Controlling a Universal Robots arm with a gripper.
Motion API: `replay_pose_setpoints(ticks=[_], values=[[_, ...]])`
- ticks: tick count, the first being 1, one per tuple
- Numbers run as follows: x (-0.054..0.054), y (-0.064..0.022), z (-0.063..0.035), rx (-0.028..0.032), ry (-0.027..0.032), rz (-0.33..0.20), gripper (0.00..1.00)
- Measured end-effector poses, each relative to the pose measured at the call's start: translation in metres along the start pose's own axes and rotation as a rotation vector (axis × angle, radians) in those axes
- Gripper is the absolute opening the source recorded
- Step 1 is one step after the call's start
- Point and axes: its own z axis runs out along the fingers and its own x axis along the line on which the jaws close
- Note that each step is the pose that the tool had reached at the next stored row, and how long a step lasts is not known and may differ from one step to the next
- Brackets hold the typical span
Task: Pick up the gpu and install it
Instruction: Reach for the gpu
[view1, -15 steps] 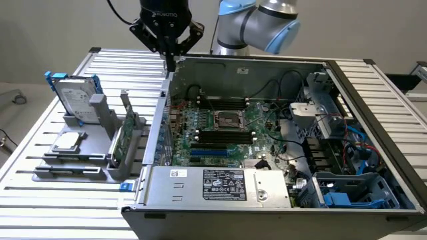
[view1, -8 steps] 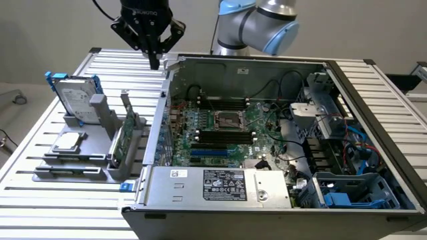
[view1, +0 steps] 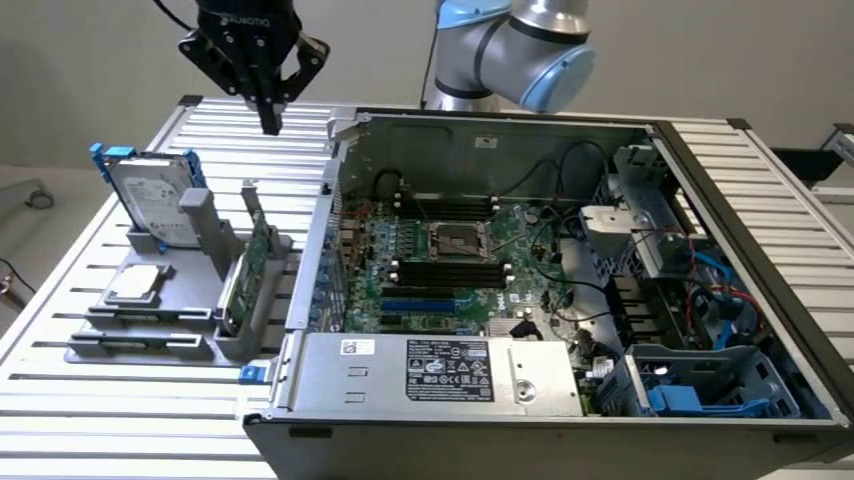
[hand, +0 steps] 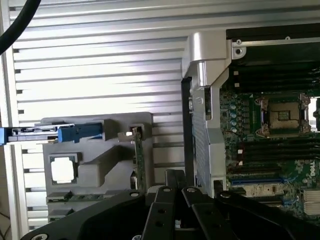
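The gpu (view1: 246, 268) stands on its edge in a grey holder (view1: 200, 300) on the slatted table, at the exterior view's left of the open computer case. Its green board face shows, with the silver bracket at the far end. In the wrist view the gpu (hand: 139, 162) appears edge-on as a thin green strip. My gripper (view1: 272, 120) hangs well above the table, beyond the holder's far end and apart from the card. Its black fingers (hand: 176, 181) meet at the tips, shut on nothing.
A silver hard drive with blue rails (view1: 150, 188) and a small square chip (view1: 138, 283) share the holder. The open case (view1: 641, 140) shows the motherboard with a blue slot (view1: 424, 300), CPU socket (view1: 454, 238), cables and drive cages. The robot arm (view1: 521, 45) stands behind the case.
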Motion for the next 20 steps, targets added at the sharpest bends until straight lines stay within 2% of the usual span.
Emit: replay_pose_setpoints(ticks=[10,12,13,14,17,19,20], values=[[0.046,0.0078,0.0033,0.0001,0.0031,0.0,0.11],[0.049,0.0098,0.0034,0.0015,0.006,-0.001,0.11],[0.05,0.0103,0.0034,0.0048,0.0084,-0.004,0.11],[0.05,0.0105,0.0035,0.011,0.0119,-0.009,0.11],[0.051,0.0105,0.0035,0.0446,0.0183,-0.033,0.11],[0.051,0.0105,0.0036,0.0671,0.0206,-0.05,0.11],[0.051,0.0105,0.0036,0.0765,0.021,-0.059,0.11]])
